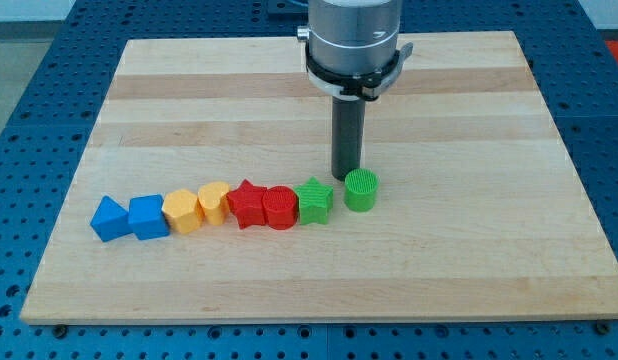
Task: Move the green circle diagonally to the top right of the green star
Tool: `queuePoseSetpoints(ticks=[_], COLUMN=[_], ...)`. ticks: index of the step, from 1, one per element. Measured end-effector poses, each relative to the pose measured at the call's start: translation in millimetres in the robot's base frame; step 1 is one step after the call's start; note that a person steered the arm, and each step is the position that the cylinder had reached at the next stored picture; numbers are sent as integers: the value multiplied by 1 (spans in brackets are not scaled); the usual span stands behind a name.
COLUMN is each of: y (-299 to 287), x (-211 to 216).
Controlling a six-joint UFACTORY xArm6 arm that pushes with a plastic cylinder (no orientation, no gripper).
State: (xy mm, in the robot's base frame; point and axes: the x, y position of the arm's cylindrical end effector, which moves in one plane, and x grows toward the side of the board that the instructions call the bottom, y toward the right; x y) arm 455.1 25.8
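Note:
The green circle point(361, 190) stands on the wooden board, just right of the green star point(314, 200), with a small gap between them. My tip point(345, 177) is down on the board just above and slightly left of the green circle, close to its upper left edge, and above and right of the green star.
A row of blocks runs left from the green star: a red circle point(280, 208), a red star point(248, 203), a yellow heart point(213, 201), a yellow hexagon point(181, 211), a blue cube point(148, 216) and a blue triangle-like block point(109, 218). The board's bottom edge point(319, 318) lies below.

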Motion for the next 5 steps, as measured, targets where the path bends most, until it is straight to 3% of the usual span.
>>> queuePoseSetpoints(ticks=[1, 2, 3, 4, 5], y=[1, 12, 87, 126, 94], x=[-1, -36, -34, 36, 94])
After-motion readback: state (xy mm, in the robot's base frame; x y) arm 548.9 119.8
